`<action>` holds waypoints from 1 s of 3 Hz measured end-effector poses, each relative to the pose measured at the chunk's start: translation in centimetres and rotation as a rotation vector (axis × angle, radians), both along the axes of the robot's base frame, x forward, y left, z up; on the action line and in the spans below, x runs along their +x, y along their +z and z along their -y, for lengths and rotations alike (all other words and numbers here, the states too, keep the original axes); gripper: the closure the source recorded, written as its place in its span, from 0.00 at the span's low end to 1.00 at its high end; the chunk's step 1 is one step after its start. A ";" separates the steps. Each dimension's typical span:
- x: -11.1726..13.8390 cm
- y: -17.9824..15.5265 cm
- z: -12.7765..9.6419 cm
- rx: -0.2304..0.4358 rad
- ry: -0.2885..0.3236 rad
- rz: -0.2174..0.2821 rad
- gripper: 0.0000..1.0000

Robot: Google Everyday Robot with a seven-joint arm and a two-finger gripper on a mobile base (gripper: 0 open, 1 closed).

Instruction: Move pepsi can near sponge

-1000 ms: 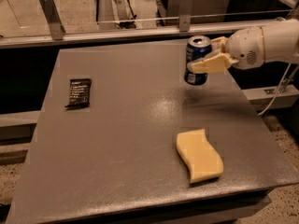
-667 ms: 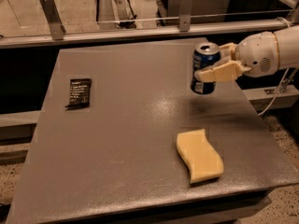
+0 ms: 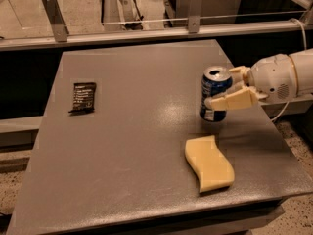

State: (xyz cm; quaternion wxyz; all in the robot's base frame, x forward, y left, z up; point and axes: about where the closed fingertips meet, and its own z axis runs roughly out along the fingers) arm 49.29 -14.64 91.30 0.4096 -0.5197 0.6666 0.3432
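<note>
Gripping the pepsi can (image 3: 215,94) at mid-height from the right, with the gripper (image 3: 221,88) clamped firmly on it: one pale finger (image 3: 231,102) laid across the near side of the can, the other just showing behind the rim. Held roughly upright, with the silver top and its opening turned up towards the camera and the dark blue side with white markings facing forward. Positioned over the right-hand part of the grey table (image 3: 137,141), not far from its right edge. Not resting on the surface but raised just above it.

Just in front of the can and a little to the left, near but not touching: the sponge (image 3: 209,163), pale yellow, lying flat with its wavy sides, angled so that the long axis runs from back-left to front-right, close to the table's front edge.

Reaching in from the right edge of the view, behind the gripper: the white rounded arm (image 3: 281,77).

Well apart from all this, on the left side of the table: a flat black snack packet (image 3: 83,97), lying face up with pale print showing.

Beyond the far edge of the table: a metal rail (image 3: 122,35) with two upright posts, and a light floor behind.
</note>
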 end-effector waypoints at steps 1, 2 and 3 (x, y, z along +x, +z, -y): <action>-1.8 -0.9 -0.5 0.007 0.031 0.008 1.00; -3.1 -1.3 -1.5 0.029 0.065 0.013 1.00; -4.2 -1.8 -2.5 0.054 0.105 0.012 0.83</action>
